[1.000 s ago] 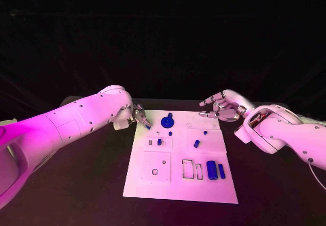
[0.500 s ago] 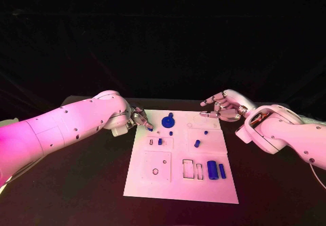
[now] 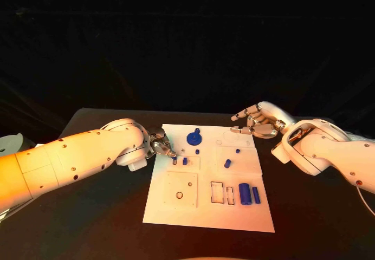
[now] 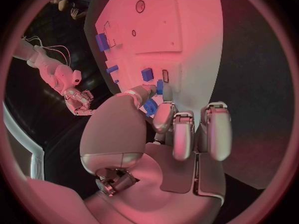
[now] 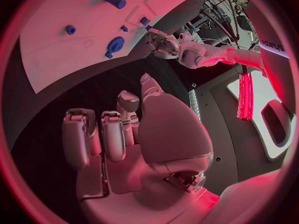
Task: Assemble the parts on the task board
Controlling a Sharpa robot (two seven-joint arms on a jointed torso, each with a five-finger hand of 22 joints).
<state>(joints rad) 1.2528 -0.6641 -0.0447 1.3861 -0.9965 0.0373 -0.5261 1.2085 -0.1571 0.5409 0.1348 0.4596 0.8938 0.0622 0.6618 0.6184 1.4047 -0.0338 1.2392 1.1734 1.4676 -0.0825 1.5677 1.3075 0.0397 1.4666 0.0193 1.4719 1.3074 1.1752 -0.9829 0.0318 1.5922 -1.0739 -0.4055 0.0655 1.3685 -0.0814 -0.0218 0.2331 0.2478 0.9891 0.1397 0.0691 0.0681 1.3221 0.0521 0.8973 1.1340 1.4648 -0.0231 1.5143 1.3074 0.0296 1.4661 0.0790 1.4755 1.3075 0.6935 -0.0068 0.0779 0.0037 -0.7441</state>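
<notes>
Where black table (image 3: 94,216) meets dark backdrop, white task board (image 3: 207,219) lies, left hand (image 3: 162,145) fingers (image 4: 163,115) pinching a blue part (image 4: 159,87), right hand (image 3: 254,123) fingers (image 5: 127,104) spread.

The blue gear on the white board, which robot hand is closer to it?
Left. The left hand sits at the board's left edge, just beside the blue gear. The right hand hovers farther off, past the board's far right corner.

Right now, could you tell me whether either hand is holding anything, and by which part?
The left hand pinches a small blue part at its fingertips over the task board; which end it grips cannot be told. The right hand holds nothing.
</notes>
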